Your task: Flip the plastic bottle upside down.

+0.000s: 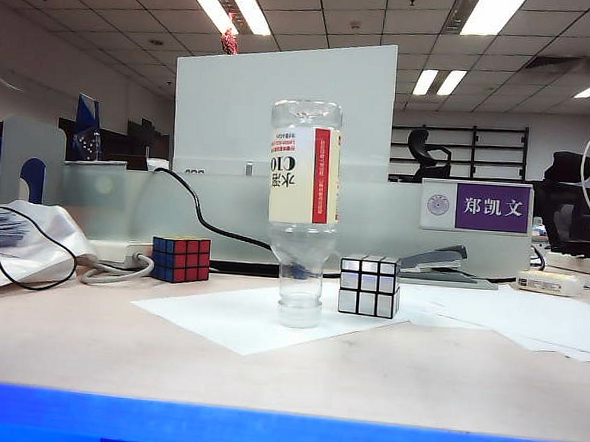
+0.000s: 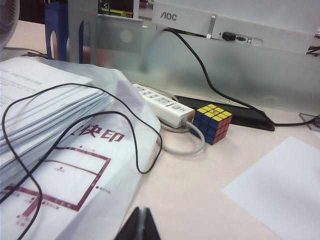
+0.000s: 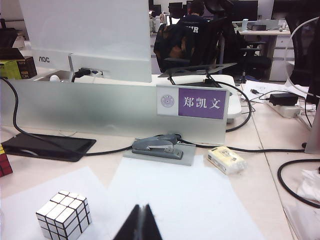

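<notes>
The plastic bottle (image 1: 303,206) stands upside down on its cap on a white paper sheet (image 1: 224,322) at the table's middle, its cream label with the red stripe inverted. No gripper touches it, and neither arm shows in the exterior view. My left gripper (image 2: 140,225) is shut and empty, held over the bare table beside a stack of papers (image 2: 50,135). My right gripper (image 3: 140,222) is shut and empty too, over white paper (image 3: 170,200), close to the silver cube (image 3: 64,214). Neither wrist view shows the bottle.
A coloured cube (image 1: 180,258) lies left of the bottle and the silver cube (image 1: 368,286) right of it. A power strip (image 2: 162,104), black cables, a stapler (image 1: 443,264), a name sign (image 1: 491,207) and a frosted divider (image 1: 126,206) line the back.
</notes>
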Controlling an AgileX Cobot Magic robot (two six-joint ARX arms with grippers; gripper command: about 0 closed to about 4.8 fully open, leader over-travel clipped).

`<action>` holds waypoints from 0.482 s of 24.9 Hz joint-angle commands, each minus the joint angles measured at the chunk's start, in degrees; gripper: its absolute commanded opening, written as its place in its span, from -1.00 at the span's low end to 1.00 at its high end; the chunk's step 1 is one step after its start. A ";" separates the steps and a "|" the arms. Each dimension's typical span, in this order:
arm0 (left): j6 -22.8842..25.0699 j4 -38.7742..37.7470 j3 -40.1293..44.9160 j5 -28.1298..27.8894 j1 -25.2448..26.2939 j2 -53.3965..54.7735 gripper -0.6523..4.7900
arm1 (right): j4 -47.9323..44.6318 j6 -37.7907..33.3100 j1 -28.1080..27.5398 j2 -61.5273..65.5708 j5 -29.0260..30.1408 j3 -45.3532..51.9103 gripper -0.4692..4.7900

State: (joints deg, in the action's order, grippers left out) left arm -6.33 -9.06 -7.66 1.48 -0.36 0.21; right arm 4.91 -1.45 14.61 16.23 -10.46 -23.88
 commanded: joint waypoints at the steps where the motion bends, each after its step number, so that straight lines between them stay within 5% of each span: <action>1: -0.07 2.89 1.25 0.24 0.09 -0.09 -0.75 | -0.37 -0.04 0.02 -0.04 0.04 -0.26 -0.85; 12: 0.28 4.50 5.55 -0.37 0.48 -0.09 -0.75 | -0.37 -0.04 0.02 -0.04 0.04 -0.26 -0.85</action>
State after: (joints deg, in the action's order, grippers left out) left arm -6.09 -6.15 -2.50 1.30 -0.32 0.21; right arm 5.10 -1.43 14.61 16.23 -10.46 -23.88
